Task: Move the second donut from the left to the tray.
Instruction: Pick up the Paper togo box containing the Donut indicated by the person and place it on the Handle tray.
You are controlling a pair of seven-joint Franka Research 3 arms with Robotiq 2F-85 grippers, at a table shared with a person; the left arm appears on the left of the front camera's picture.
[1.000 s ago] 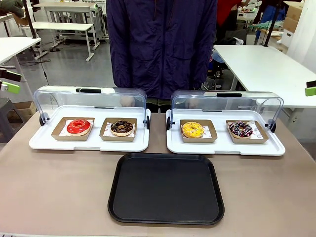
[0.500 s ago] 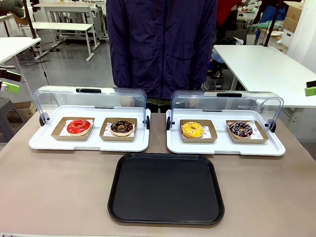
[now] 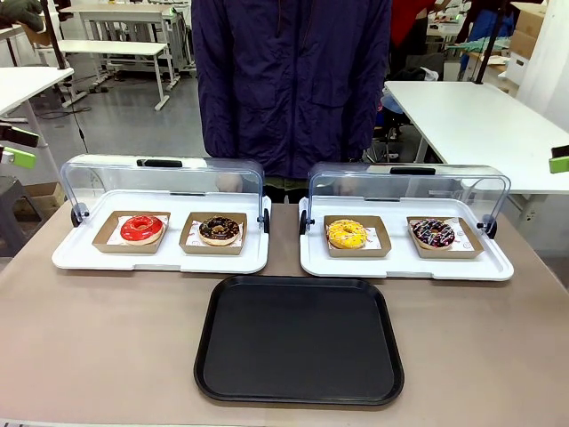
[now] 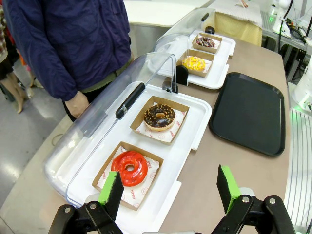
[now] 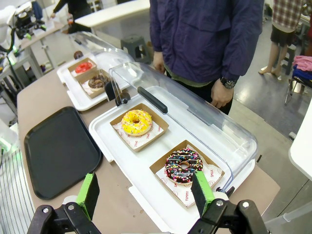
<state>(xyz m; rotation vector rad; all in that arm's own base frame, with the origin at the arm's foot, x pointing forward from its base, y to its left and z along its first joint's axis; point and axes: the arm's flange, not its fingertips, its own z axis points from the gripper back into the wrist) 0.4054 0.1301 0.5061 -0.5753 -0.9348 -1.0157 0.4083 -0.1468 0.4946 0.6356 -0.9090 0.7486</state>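
Note:
The second donut from the left (image 3: pixel 219 229) has dark chocolate glaze with tan bits. It lies in a brown cardboard dish on the left white tray (image 3: pixel 80 256), beside a red-glazed donut (image 3: pixel 142 229). The black tray (image 3: pixel 300 338) lies bare at the front middle of the table. My left gripper (image 4: pixel 169 190) hovers open above the left white tray's near corner, with the chocolate donut (image 4: pixel 159 117) ahead of it and the black tray (image 4: pixel 248 112) off to its right. My right gripper (image 5: pixel 145 192) is open above the right white tray, near a sprinkled donut (image 5: pixel 183 165).
The right white tray (image 3: pixel 498 267) holds a yellow donut (image 3: pixel 347 234) and the sprinkled donut (image 3: pixel 433 233). Both clear lids (image 3: pixel 164 182) stand raised behind the donuts. A person in a dark blue jacket (image 3: pixel 289 80) stands at the far edge, hands down.

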